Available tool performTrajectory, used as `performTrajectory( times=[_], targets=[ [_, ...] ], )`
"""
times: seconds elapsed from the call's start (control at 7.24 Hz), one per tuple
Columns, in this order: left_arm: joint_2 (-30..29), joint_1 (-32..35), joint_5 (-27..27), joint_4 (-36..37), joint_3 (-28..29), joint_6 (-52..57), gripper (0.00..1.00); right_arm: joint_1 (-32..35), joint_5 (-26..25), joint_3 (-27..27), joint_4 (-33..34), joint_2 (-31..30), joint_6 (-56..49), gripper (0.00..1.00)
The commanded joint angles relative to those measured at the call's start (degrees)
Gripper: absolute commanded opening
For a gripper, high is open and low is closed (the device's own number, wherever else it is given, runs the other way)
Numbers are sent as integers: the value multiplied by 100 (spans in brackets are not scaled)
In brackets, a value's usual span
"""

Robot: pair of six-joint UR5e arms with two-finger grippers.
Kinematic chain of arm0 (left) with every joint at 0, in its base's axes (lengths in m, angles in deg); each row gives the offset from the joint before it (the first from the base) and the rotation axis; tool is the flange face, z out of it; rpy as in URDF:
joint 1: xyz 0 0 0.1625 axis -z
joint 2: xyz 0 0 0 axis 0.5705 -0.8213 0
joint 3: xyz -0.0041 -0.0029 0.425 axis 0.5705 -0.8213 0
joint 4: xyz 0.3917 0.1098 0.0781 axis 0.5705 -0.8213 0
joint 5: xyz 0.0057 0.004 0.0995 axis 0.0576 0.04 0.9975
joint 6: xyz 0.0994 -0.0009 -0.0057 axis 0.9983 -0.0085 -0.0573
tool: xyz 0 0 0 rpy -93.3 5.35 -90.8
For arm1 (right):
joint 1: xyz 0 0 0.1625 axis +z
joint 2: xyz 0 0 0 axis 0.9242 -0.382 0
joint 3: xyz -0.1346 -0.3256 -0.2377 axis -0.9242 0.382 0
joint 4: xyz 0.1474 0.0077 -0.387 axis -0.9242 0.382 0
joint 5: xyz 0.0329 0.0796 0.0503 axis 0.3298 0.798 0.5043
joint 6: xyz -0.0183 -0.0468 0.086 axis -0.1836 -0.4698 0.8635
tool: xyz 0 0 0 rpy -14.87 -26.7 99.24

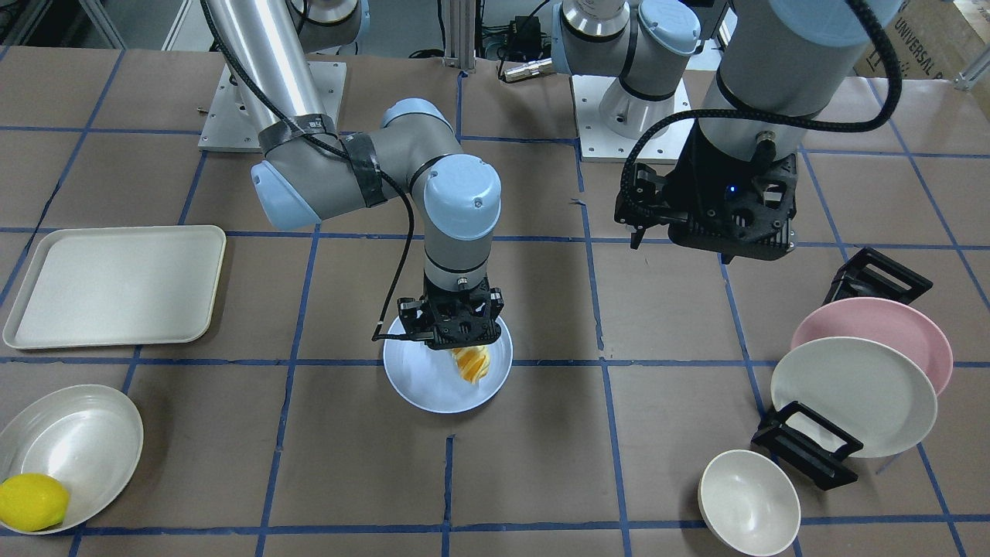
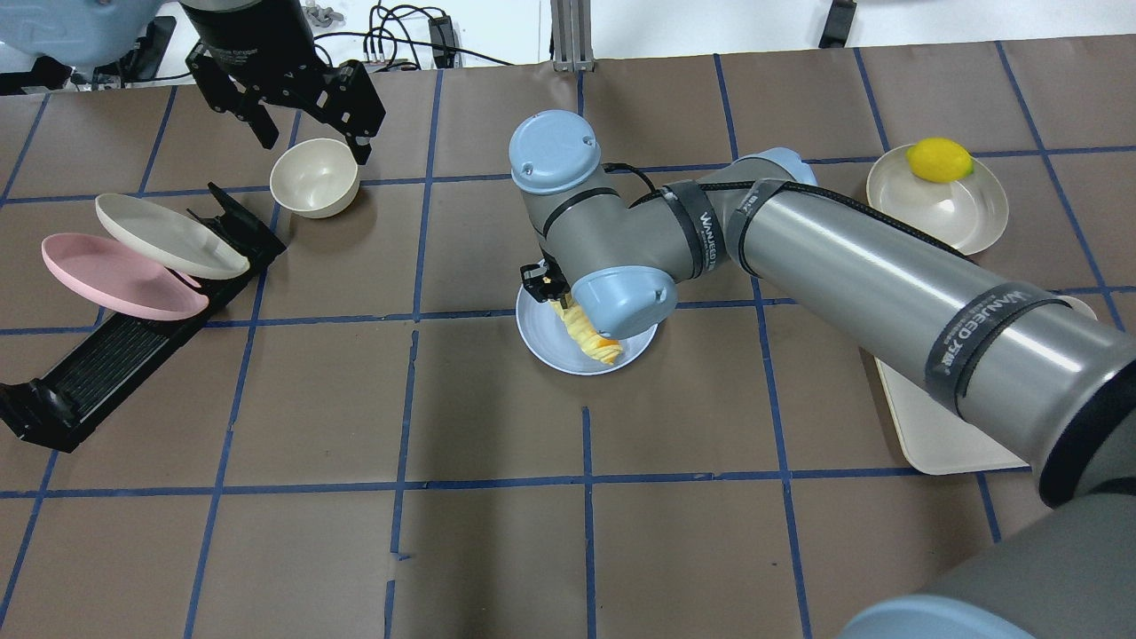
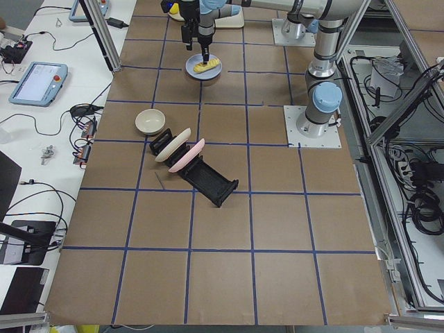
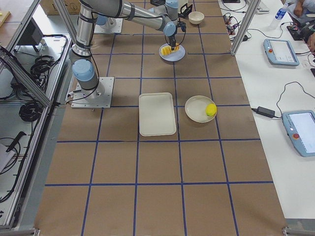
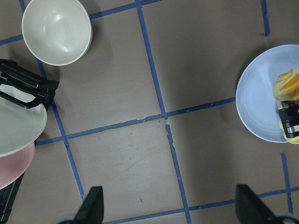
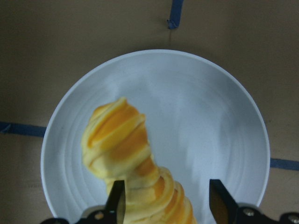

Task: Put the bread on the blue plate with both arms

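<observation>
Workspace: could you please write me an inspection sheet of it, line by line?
Surface: brown table, blue tape grid.
Job's things: bread leans on the blue plate.
Clutter: lemon in a shallow bowl; tray; pink plate and cream plate in a rack; small bowl.
Grippers: right gripper open around the bread; left gripper open, empty, apart from the plate.
Cables: black cable runs down to the right gripper.
Surroundings: tablets on a white bench.

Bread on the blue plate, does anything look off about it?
Slightly. The bread isn't lying flat on the blue plate: one end seems to rest on it, while the other sits raised between the open fingers of the right gripper, against one finger.
</observation>
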Motion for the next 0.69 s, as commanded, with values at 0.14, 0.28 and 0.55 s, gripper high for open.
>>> performTrajectory(
  times=[0.14,0.28,0.55],
  targets=[
    [91,0,0,-3,-17,-140,100,-12,-50,6,-31,-18,-61,100],
    [100,0,0,6,-8,-149,100,-73,-68,-55,-32,-132,-96,100],
    [109,0,-9,-3,-17,-149,100,-519,-130,-74,-206,-640,-410,100]
  ],
)
